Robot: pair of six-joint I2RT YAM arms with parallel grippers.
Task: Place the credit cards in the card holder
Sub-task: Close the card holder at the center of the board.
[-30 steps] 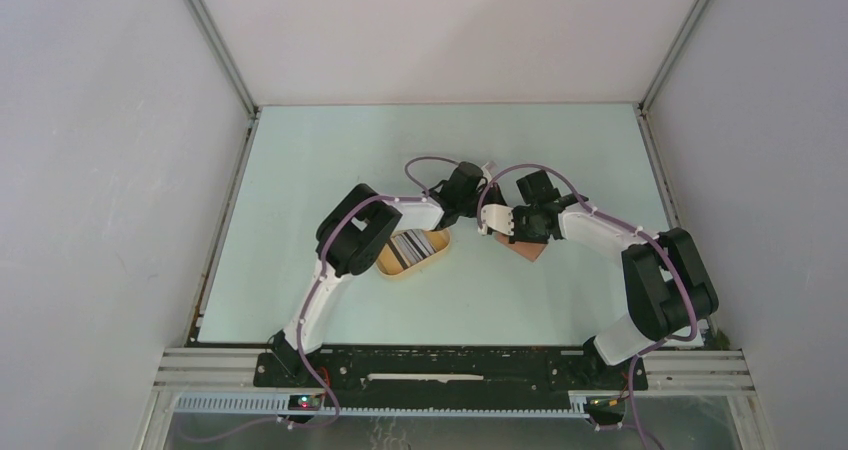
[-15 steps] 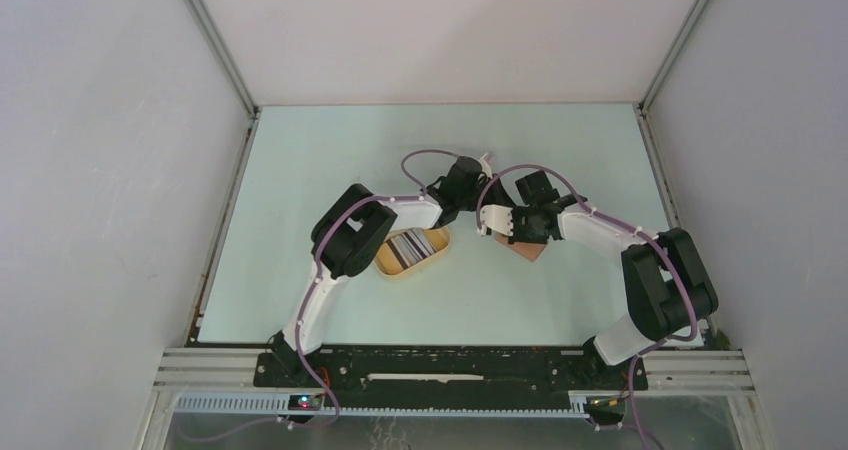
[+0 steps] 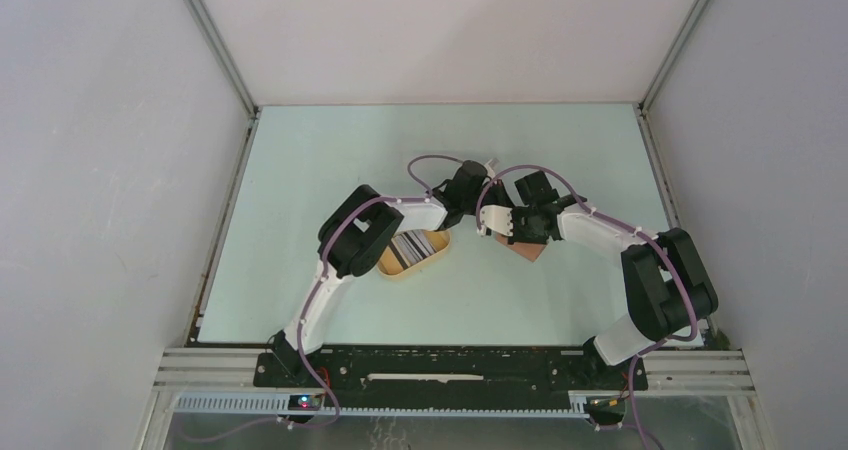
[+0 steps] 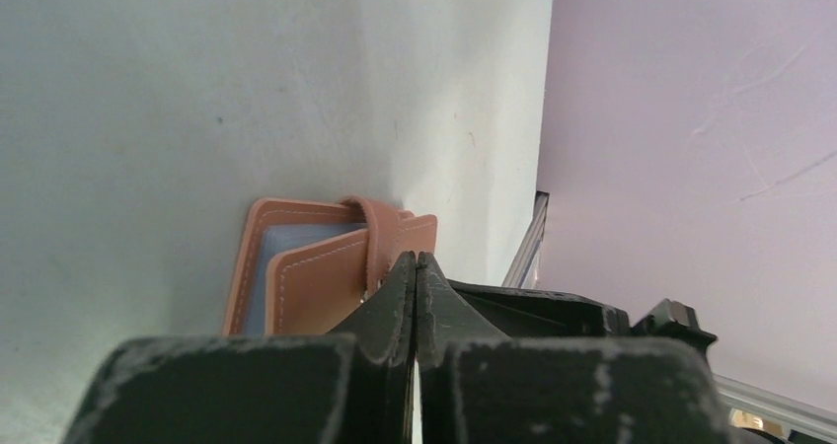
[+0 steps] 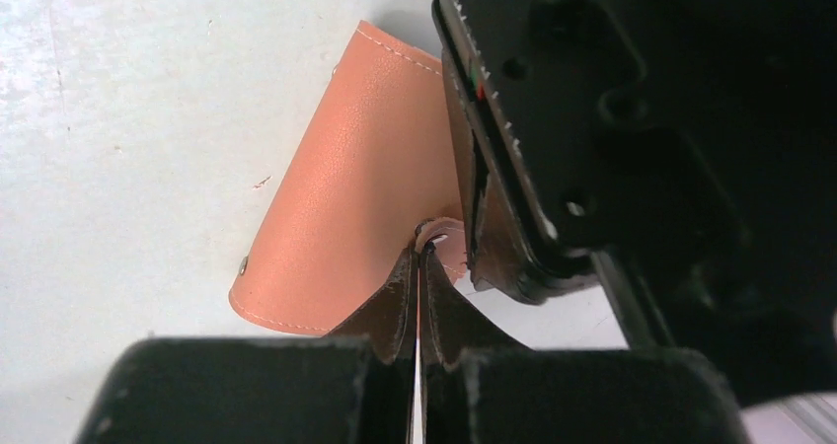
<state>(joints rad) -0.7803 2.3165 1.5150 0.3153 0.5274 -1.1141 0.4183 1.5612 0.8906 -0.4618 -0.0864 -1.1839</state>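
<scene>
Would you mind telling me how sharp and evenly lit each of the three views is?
Top external: even, diffuse light with no glare, though the card holder shows small. Left wrist: the shut left claw is soft up close, while the holder's stitching is crisp. Right wrist: the right claw blurs in the foreground, and the leather grain is sharp.

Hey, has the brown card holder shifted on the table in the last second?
No. In the top view the card holder lies at the same spot, and its visible corner is just as far to the right of the yellow tray as before.
</scene>
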